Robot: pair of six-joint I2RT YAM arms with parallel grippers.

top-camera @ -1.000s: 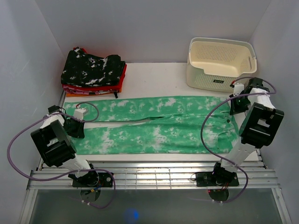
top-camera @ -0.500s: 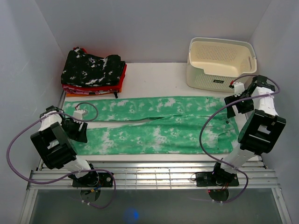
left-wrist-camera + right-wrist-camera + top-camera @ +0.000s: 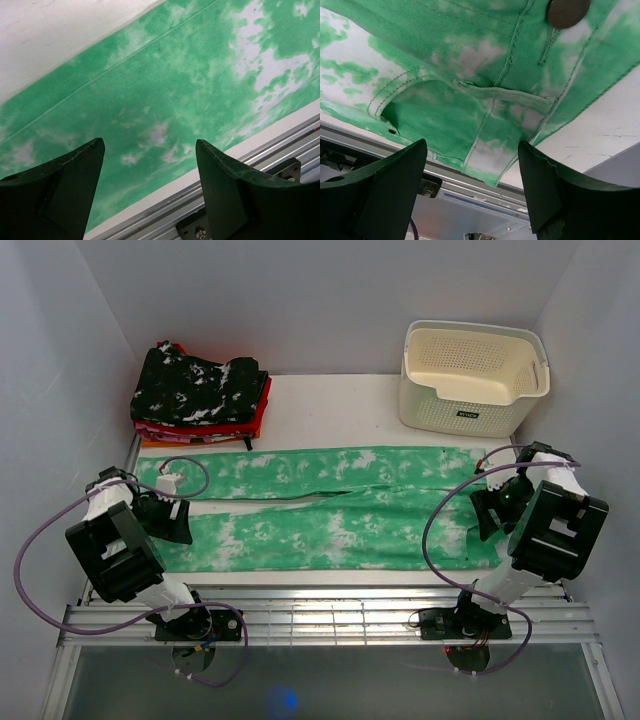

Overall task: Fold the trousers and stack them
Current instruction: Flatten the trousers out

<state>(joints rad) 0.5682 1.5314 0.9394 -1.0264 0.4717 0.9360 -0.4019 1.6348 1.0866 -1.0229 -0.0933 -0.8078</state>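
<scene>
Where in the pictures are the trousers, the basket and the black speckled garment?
trousers (image 3: 330,535): top external view, near leg.
basket (image 3: 440,410): top external view, front wall.
black speckled garment (image 3: 200,388): top external view, upper face.

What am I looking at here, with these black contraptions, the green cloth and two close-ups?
These are two robot arms bolted at the near edge of a table. The wide picture comes from a camera above and behind them; each close-up comes from a small camera on one wrist, so the dark wedges there are that arm's own fingers. Green tie-dye trousers lie spread flat, legs toward the left arm. At the back sit a stack of folded clothes and a cream basket. The left gripper and the right gripper hover over the trousers' two ends, both open, holding nothing.
</scene>
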